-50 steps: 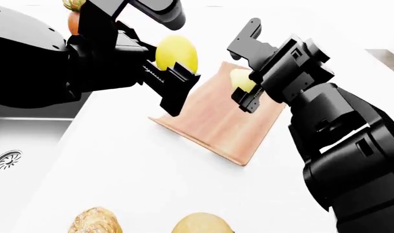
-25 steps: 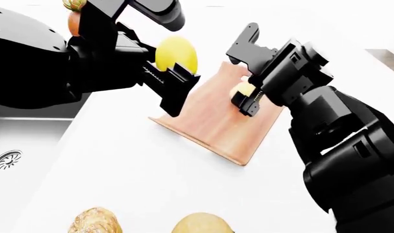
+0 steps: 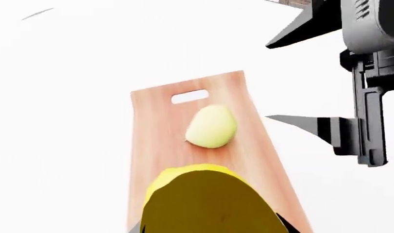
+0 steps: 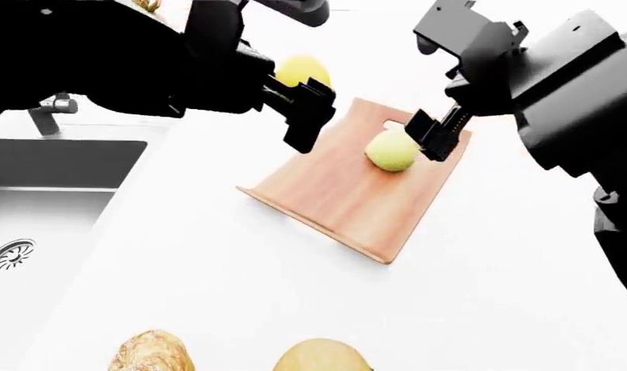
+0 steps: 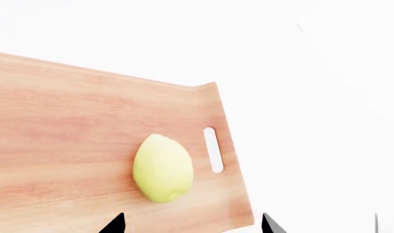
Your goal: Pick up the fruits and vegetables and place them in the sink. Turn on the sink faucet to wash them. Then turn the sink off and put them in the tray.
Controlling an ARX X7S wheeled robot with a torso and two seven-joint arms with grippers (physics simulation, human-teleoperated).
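You see very bright, flat light in every view. The white counter (image 4: 220, 263) around the tray (image 4: 324, 193) glows so much it has no texture or shadows. The tray looks washed out, with soft wood grain. The black arms above the tray are dark with little detail. The lemon (image 3: 210, 204) near the tray's end in the left wrist view is big, dark and blurry.

2 fruits: 1 lemon (image 4: 301, 71) and 1 pale yellow-green fruit (image 4: 392, 150); 1 tray (image 4: 334, 193); 1 sink (image 4: 45, 193); 1 faucet (image 4: 51, 110); 2 pincers, left (image 4: 298, 104) and right (image 4: 442, 131); 2 tan foods at the near table edge
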